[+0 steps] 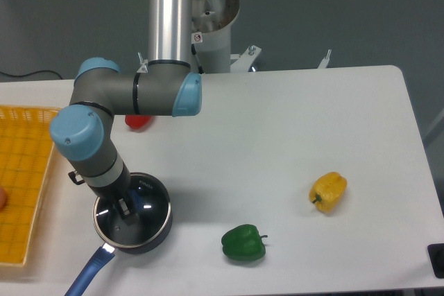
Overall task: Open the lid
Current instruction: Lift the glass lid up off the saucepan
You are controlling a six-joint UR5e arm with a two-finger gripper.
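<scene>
Your gripper [126,211] sits down on the round clear glass lid [142,207] covering the dark saucepan [158,230] with its long blue handle [87,275]. You can't tell whether the jaws grip the lid's knob. A green bell pepper [243,243] lies on the white table [291,129] nearby.

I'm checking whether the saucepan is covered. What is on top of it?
The glass lid sits on the saucepan, with the gripper down over its centre. The arm hides the knob, and the pan's contents cannot be made out.
</scene>
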